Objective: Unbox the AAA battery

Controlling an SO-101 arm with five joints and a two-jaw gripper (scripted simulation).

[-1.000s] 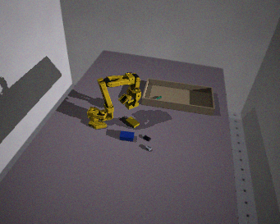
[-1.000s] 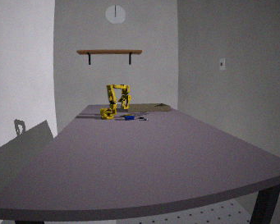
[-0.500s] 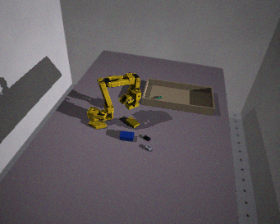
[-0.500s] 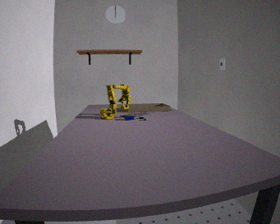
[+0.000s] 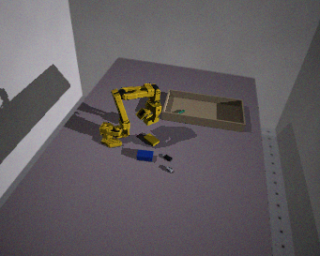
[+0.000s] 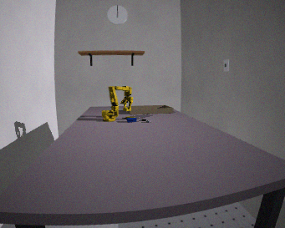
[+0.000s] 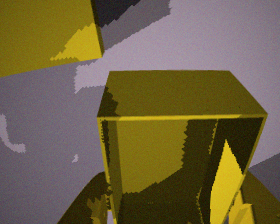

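My gripper (image 5: pixel 148 114) is shut on the yellow box base (image 7: pixel 178 160) and holds it above the table, just left of the tray (image 5: pixel 205 110). In the wrist view the base's open side faces the camera and its inside looks empty. The yellow lid (image 5: pixel 148 139) lies apart on the table below the gripper; it also shows at the top left of the wrist view (image 7: pixel 46 25). A small green cylinder, which looks like the AAA battery, lies in the left part of the tray. The fingertips are mostly hidden by the base.
A blue box (image 5: pixel 144 155) lies in front of the arm's base (image 5: pixel 112 134). Two small dark and grey objects (image 5: pixel 166 158) (image 5: pixel 168 170) lie to its right. The tray's walls stand close to the right of the gripper.
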